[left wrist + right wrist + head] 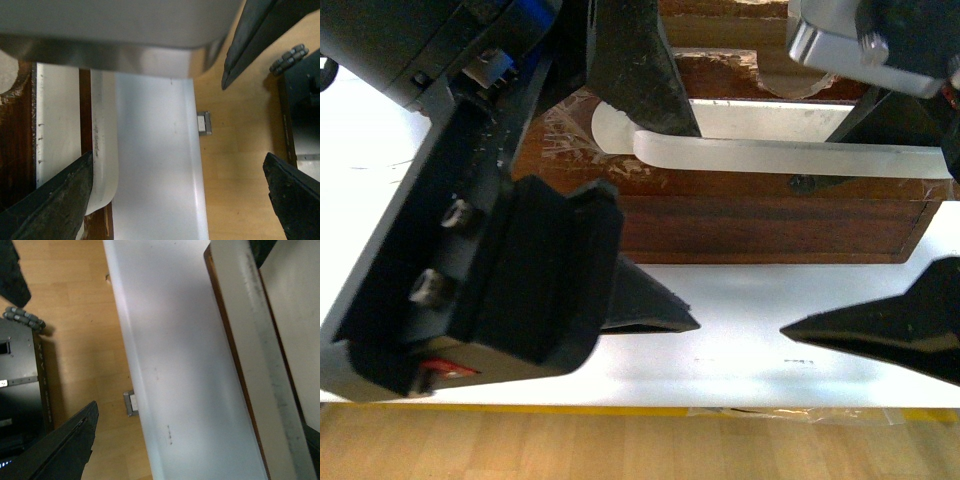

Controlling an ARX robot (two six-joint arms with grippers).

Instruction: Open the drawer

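Note:
The drawer [760,222] is dark brown wood and stands on the white table [740,340]. Its long white handle [790,158] runs across the front, below the chipped top edge. My left gripper [655,195] is open; one finger [640,70] is at the gap behind the handle's bar and the other [650,305] is in front of the drawer, so the jaws straddle the handle's left end without touching it. My right gripper [910,220] is open around the handle's right end. The handle also shows in the left wrist view [102,150] and in the right wrist view [260,365].
The table's front edge [640,400] runs near the grippers, with wooden floor [620,445] below. My left arm's black body [470,260] fills the left. A silver part of the right arm [850,50] hangs over the drawer's right side. A dark wheeled base stands on the floor.

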